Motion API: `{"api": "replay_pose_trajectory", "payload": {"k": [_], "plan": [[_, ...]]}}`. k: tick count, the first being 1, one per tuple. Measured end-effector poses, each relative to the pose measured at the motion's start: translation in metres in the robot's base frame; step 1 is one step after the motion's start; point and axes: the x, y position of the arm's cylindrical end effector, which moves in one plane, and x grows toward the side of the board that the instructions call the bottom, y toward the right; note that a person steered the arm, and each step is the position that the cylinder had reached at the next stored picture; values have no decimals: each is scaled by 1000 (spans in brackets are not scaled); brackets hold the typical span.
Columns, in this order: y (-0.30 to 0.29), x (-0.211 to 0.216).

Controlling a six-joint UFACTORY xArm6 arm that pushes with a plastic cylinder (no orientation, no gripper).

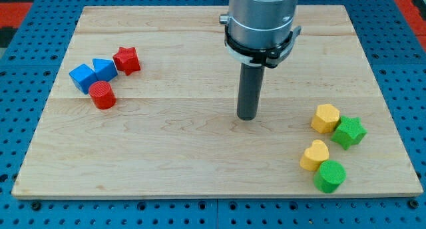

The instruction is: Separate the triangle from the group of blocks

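A group of blocks lies at the view's left: a blue triangle (104, 69), a blue cube (82, 77) touching its left side, a red star (126, 59) to its right, and a red cylinder (102, 95) just below. My tip (247, 117) rests on the board near the middle, far to the right of this group and apart from every block.
At the view's right lie a yellow hexagon (325, 118), a green star (349, 132), a yellow heart (315, 156) and a green cylinder (329, 176). The wooden board (200, 162) sits on a blue perforated surface. The arm's grey body (261, 19) hangs above the top middle.
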Motion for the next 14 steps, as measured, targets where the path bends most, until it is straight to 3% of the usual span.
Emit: {"api": "replay_pose_trajectory", "payload": {"k": [2, 3, 4, 6, 7, 9, 10, 12, 14], "plan": [[-9, 2], [-70, 3], [-155, 29], [-353, 18], [-354, 1], [-353, -109], [-328, -125], [-297, -103], [-183, -102]]}}
